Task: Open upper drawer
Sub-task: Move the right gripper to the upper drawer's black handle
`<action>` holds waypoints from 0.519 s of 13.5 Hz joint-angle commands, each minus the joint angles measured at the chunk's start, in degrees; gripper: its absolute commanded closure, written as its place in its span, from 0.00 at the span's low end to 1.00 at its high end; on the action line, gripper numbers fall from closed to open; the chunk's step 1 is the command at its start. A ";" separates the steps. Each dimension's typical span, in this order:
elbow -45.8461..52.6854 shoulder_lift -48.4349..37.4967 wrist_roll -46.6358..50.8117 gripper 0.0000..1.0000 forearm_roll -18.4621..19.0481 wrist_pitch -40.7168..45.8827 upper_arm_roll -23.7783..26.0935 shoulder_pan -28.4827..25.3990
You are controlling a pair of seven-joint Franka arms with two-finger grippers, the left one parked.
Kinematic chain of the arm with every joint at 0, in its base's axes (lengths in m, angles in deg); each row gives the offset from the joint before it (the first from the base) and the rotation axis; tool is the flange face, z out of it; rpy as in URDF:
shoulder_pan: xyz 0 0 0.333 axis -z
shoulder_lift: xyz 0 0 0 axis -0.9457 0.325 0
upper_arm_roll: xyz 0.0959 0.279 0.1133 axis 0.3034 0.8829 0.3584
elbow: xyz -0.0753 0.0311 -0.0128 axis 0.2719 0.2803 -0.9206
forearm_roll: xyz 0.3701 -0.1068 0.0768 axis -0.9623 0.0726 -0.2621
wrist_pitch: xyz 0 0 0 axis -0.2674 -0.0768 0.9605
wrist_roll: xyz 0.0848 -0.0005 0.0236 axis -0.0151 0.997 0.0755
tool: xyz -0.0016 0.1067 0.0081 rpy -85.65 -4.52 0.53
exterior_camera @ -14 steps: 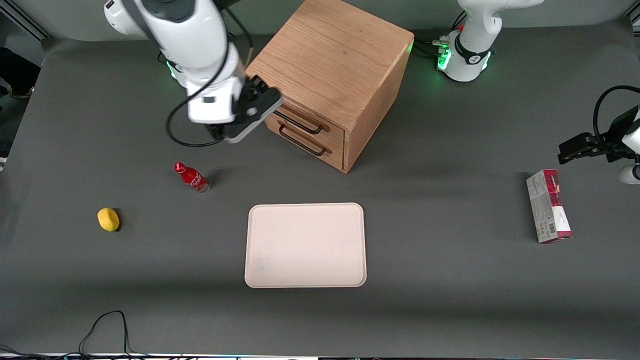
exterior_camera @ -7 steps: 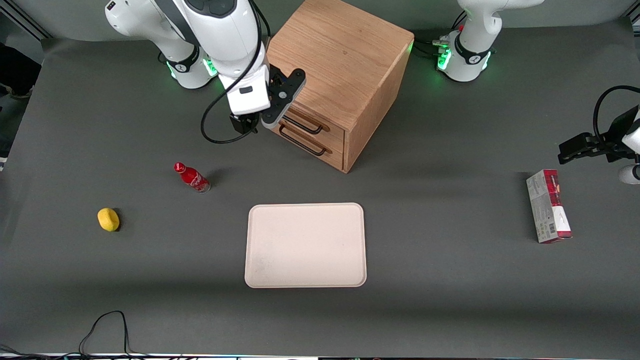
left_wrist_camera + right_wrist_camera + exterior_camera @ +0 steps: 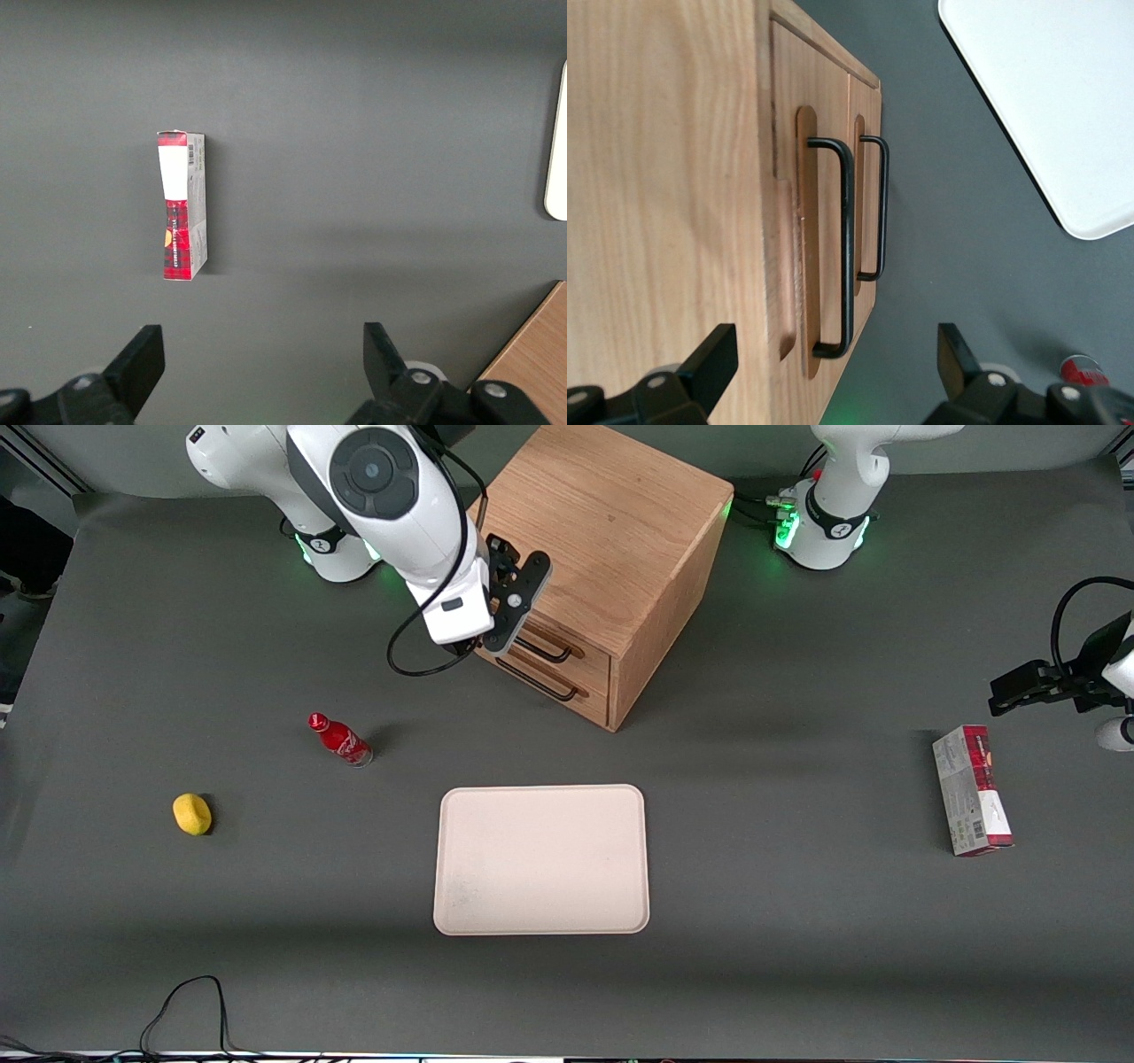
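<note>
The oak cabinet (image 3: pixel 602 531) stands at the back of the table, both drawers shut. The upper drawer (image 3: pixel 592 657) has a long black wire handle (image 3: pixel 542 652); the bottom drawer's handle (image 3: pixel 537 682) sits just under it. My right gripper (image 3: pixel 498 640) is open at the cabinet's front edge, at the working arm's end of the upper handle. In the right wrist view the open gripper (image 3: pixel 833 365) straddles the drawer front with the end of the upper handle (image 3: pixel 847 248) between its fingers (image 3: pixel 709 361), touching nothing. The bottom handle (image 3: pixel 883 208) lies beside it.
A beige tray (image 3: pixel 541 859) lies nearer the front camera than the cabinet. A red bottle (image 3: pixel 339 739) and a yellow lemon-like object (image 3: pixel 192 814) lie toward the working arm's end. A red and grey carton (image 3: pixel 971 790) lies toward the parked arm's end.
My right gripper has moved from beside the cabinet in to its front edge, still open at the end of the upper handle. The drawers have not moved.
</note>
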 commanded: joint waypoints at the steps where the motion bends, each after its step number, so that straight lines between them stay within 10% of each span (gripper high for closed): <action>1: -6.21 -1.33 -2.05 0.00 -1.74 -5.28 -0.88 -0.57; 7: -14.04 -1.60 -2.05 0.00 -1.65 -14.70 -0.79 -2.41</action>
